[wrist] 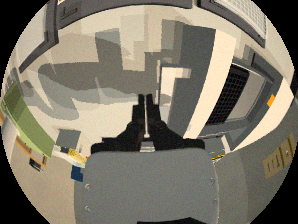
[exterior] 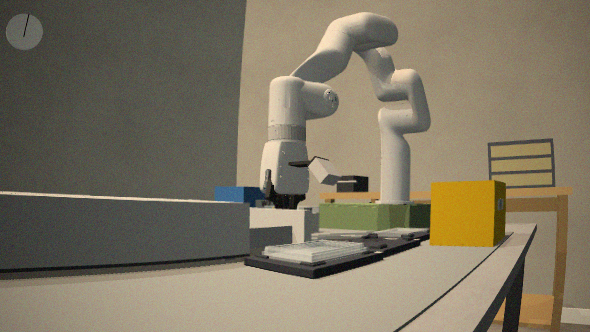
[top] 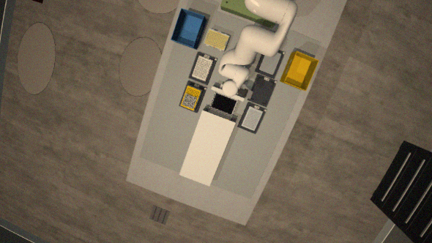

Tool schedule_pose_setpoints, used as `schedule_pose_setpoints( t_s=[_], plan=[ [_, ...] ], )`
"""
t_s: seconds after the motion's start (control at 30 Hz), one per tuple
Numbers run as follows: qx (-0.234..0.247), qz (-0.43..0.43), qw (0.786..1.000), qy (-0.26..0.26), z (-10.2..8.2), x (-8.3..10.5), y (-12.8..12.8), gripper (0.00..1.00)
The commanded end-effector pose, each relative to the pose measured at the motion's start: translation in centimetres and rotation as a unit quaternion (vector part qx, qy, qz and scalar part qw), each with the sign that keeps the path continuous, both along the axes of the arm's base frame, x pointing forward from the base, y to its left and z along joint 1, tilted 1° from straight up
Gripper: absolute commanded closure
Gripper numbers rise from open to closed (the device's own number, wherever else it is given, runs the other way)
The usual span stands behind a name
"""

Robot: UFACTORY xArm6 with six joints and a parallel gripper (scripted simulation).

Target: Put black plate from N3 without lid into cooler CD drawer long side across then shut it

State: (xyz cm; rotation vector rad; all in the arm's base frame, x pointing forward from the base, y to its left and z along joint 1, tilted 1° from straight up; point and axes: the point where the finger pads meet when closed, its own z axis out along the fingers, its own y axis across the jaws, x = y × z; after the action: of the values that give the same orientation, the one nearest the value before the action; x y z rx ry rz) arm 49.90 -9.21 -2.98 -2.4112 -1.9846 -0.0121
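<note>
The white cooler CD (top: 207, 147) lies along the middle of the bench. Its drawer stands partly open toward the arm's base. A black plate (top: 223, 104) lies flat inside it; in the wrist view it shows as a dark grid (wrist: 237, 94) beyond the drawer's white front wall (wrist: 212, 90). An amber lamp (wrist: 272, 100) is lit. My gripper (wrist: 145, 102) (top: 228, 91) is shut and empty, pointing down on the base side of the drawer front. It hangs low just behind that front in the side view (exterior: 283, 200).
A nest with a pale, clear plate or lid and an empty dark grey nest (top: 262, 89) lie right of the drawer, with a white plate (top: 252, 118) nearer. On the left are a white plate (top: 202, 68), yellow plates (top: 190, 97) (top: 217, 39), and a blue bin (top: 189, 28). A yellow bin (top: 299, 69) stands far right.
</note>
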Motion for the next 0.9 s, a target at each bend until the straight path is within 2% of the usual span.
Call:
schedule_pose_setpoints(
  t_s=[0.0, 0.87],
  plan=[
    [0.000, 0.000, 1.000, -0.002, 0.2, 1.0, -0.2, 1.00],
    [0.000, 0.000, 1.000, -0.003, 0.2, 4.0, -0.8, 1.00]
  ],
)
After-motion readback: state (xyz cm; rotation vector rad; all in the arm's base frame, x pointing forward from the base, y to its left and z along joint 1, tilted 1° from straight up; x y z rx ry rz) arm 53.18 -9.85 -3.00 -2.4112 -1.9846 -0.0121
